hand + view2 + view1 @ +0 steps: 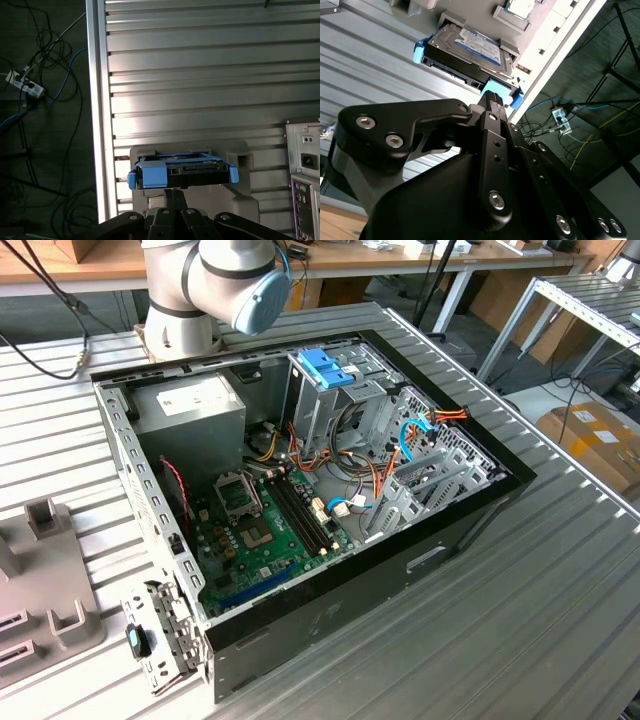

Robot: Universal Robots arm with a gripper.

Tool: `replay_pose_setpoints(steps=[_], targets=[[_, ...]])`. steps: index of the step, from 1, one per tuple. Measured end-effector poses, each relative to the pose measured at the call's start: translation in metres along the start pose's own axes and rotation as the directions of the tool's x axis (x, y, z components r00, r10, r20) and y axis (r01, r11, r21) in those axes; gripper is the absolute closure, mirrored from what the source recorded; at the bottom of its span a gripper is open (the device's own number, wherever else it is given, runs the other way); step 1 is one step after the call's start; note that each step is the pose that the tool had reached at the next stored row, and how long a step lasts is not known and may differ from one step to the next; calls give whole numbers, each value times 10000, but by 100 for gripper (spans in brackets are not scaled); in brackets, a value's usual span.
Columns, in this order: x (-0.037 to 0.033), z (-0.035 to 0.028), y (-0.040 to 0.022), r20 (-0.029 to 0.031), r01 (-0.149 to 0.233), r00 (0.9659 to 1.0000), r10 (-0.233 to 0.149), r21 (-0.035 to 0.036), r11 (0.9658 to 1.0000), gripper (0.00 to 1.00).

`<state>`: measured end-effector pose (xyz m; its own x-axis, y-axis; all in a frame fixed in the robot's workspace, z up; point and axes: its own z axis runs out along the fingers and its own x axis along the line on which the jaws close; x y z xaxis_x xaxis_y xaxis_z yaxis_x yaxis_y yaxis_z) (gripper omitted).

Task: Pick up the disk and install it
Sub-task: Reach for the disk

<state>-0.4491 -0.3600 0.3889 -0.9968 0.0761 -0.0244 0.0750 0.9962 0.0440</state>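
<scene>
The gripper (175, 191) is closed on nothing, its tip just short of the blue end tab (152, 175) of the disk (190, 170). The disk stands on edge in a grey holder (245, 200) on the ribbed surface (200, 75), close to the surface's edge and near the case (302, 165). It is probably dense, rigid and shock-sensitive, with smooth metal faces, and its plastic frame likely flexes. A hold across the stiff long sides looks safer than the thin tab.
</scene>
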Motion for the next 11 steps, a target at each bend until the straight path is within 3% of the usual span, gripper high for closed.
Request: replay_pose_setpoints(steps=[6,11], targets=[[70,1,-4,0,-1,10000,1,-1,10000,89],[76,24,17,2,-1,10000,1,-1,10000,89]])
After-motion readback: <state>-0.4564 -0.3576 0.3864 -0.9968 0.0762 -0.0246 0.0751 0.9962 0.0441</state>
